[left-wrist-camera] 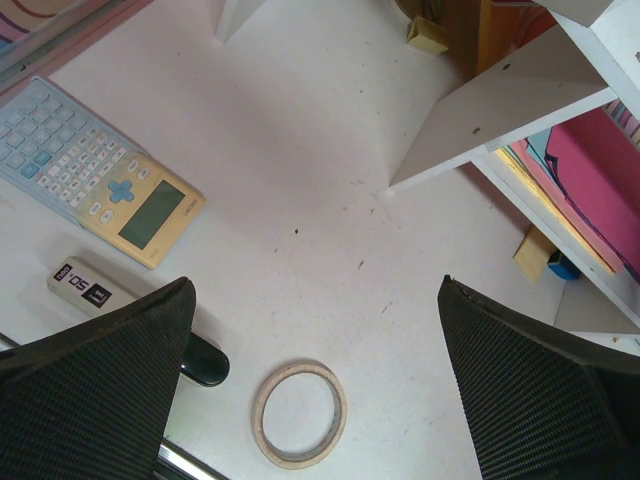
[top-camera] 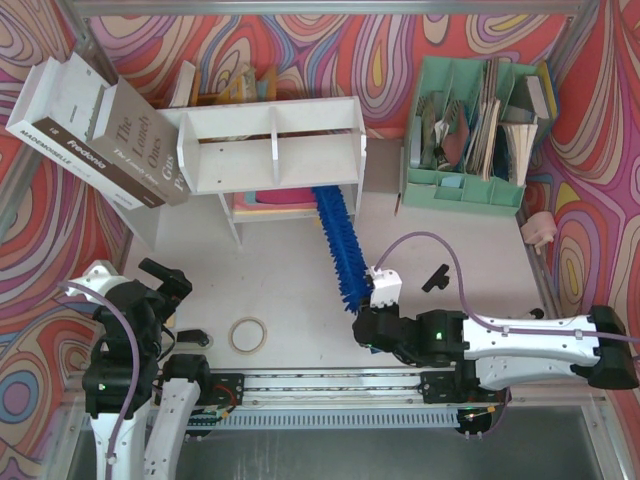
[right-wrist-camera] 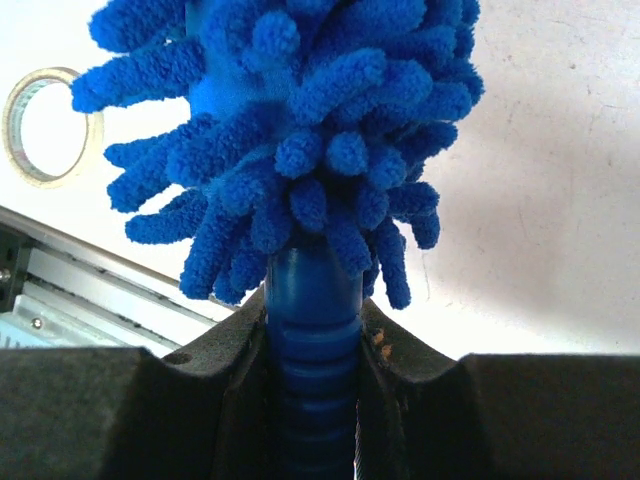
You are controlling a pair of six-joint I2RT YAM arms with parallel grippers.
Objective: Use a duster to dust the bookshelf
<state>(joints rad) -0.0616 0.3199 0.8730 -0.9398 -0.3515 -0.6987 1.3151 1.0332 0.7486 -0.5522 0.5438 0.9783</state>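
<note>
Near edge, right side: right claw (right-wrist-camera: 312, 330) is clamped narrow on the ribbed blue handle of the duster (top-camera: 338, 245), right where the handle meets the fluff. Grip looks centred and firm in the wrist view.

Near edge, left side: left claw (left-wrist-camera: 315, 300) is spread wide, holding nothing, and hangs over the counter (top-camera: 290, 290). Below it lie a tape roll (top-camera: 249, 334) and a calculator (left-wrist-camera: 100, 170). It has no part in the dusting at this moment.

Mid counter: the duster runs away from the right claw, angled slightly left. Its shaggy head lies low over the bare counter. Whether the bristles drag on the counter, I cannot tell.

Far: the duster's tip reaches the lower opening of the bookshelf (top-camera: 275, 140), at its right end, under the right upper compartment. Pink folders (top-camera: 275, 200) sit in that lower space just left of the tip. Contact with the shelf board itself is hidden by the fluff. Books (top-camera: 90, 130) lean against the shelf's left end, and a green organizer (top-camera: 470, 130) stands well apart on the right.

Progress, as a judgement: the pickup is done and the tool is at the shelf, so dusting is under way at the lower level. No dust shows, so I cannot say which surfaces are clean. Both upper compartments, the divider and the top board are not being touched now and likely remain.
</note>
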